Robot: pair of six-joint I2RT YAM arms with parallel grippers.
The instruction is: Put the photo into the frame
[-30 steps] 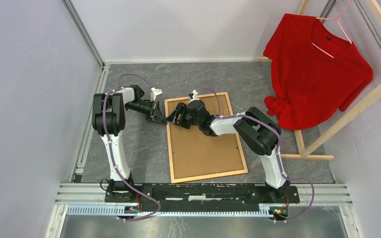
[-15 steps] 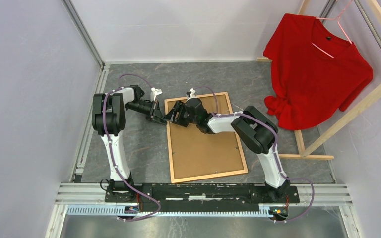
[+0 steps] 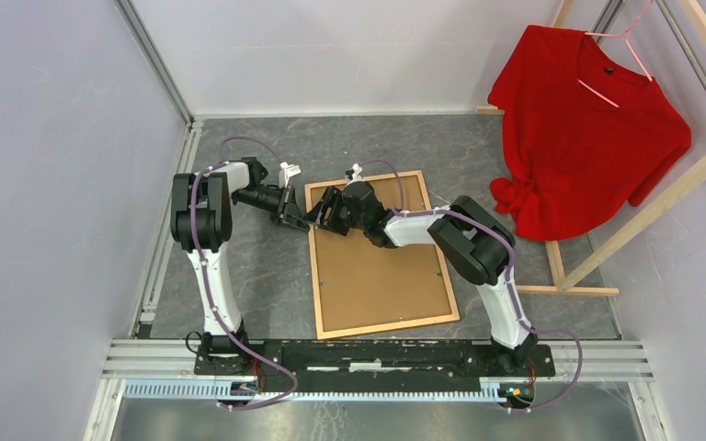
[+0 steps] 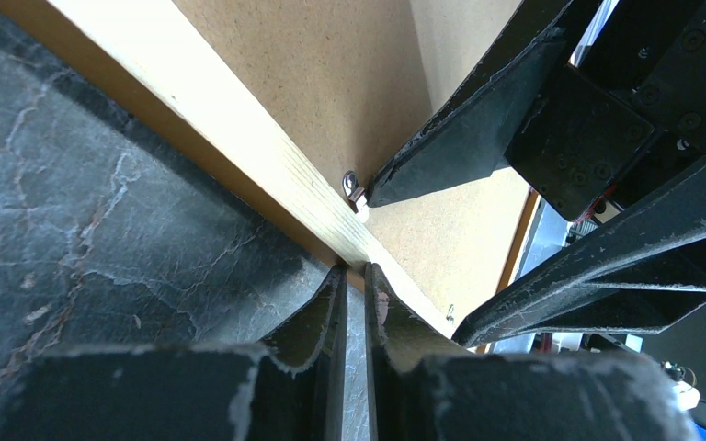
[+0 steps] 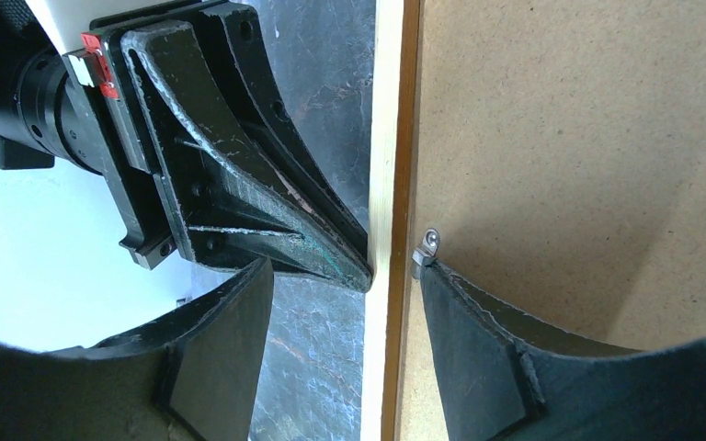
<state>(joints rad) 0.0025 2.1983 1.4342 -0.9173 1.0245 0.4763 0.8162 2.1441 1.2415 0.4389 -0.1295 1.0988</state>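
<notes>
A: Arms?
B: Two: left arm [image 3: 204,230], right arm [image 3: 478,246].
A: Grippers?
B: Two, one per arm: left gripper [image 4: 356,268], right gripper [image 5: 345,268]. Two fingers [image 5: 211,349] on each, so four.
A: Frames?
B: One frame [image 3: 318,276]. One board [image 3: 377,271] inside it.
A: Metal tabs?
B: Counted two in the left wrist view: near tab [image 4: 354,186], far tab [image 4: 449,313]. Couldn't count any others.
A: Clothing stuff?
B: One shirt [image 3: 588,129], one hanger [image 3: 620,41], one rack [image 3: 648,207].
A: Cables?
B: Two: left cable [image 3: 239,141], right cable [image 3: 579,358].
A: Tables?
B: One table [image 3: 239,285].
</notes>
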